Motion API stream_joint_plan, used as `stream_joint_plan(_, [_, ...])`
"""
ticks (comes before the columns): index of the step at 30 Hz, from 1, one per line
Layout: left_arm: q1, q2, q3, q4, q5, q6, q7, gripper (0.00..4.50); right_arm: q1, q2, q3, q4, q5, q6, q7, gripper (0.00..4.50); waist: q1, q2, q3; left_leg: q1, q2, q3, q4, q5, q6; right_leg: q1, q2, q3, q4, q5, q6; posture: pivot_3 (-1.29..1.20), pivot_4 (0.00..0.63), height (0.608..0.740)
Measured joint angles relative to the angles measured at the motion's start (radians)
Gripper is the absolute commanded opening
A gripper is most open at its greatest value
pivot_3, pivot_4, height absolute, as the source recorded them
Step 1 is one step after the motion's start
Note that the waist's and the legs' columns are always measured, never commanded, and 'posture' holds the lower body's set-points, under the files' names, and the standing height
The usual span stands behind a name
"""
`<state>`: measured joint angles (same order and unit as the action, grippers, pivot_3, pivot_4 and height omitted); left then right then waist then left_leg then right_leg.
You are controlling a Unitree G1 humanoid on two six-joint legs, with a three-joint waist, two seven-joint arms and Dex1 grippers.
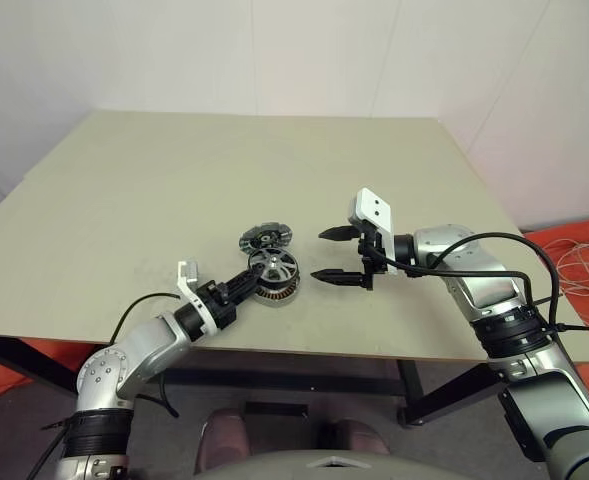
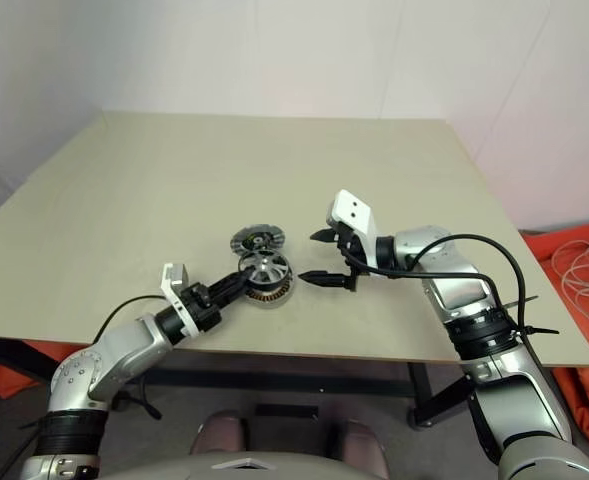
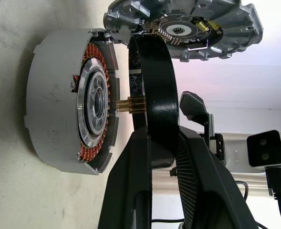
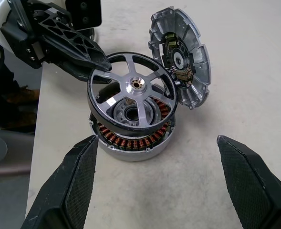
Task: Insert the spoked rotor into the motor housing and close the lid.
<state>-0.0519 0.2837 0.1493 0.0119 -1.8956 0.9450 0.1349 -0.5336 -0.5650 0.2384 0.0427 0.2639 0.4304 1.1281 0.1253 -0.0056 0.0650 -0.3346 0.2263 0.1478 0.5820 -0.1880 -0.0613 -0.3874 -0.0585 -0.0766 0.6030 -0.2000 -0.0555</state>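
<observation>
Left tool (image 4: 90, 59) is pinched on the black rim of the spoked rotor (image 4: 133, 90), one finger below the rim, one above. Rotor hangs just above the motor housing (image 4: 130, 138), roughly centred over it and a bit tilted. From the left wrist view there's a gap between rotor and housing (image 3: 64, 100), and a short brass-coloured shaft (image 3: 130, 105) bridges rotor hub to the housing's centre. Rotor is not seated: copper windings are visible all round below the rim.

Housing sits on the table (image 1: 124, 200) near the front edge, about midway along it.

The lid (image 4: 181, 62) is just behind the housing, toward the far edge. It looks propped at an angle with its inner face showing; its lower edge is right by the housing rim, and I can't tell if they touch.

Right tool (image 1: 336, 254) is spread wide, holding nothing. It points across toward the rotor from the right-edge side, above the table, near rotor and housing but clear of them. In the right wrist view its two fingers (image 4: 68, 191) frame the housing with table showing on both sides.
</observation>
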Motion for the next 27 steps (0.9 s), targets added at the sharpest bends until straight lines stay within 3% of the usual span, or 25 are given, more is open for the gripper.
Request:
stream_joint_plan(12, [-0.026,-0.017,0.003,0.014,0.027,0.013,-0.014,4.48,0.002,0.000,0.000,-0.008,0.000,0.007,0.000,4.50,0.001,0.002,-0.001,0.001,-0.001,0.000,0.000,0.000,0.000,0.001,0.000,0.000,0.000,0.000,0.000,0.00,0.000,0.740])
stream_joint_plan(27, [0.046,-0.013,0.069,-0.176,-0.050,0.012,0.054,4.48,0.003,0.002,0.001,-0.014,0.000,0.007,0.002,4.50,0.000,0.002,-0.002,0.001,0.000,0.000,0.001,0.000,0.000,0.001,0.000,0.000,0.001,0.000,0.000,0.00,0.000,0.740])
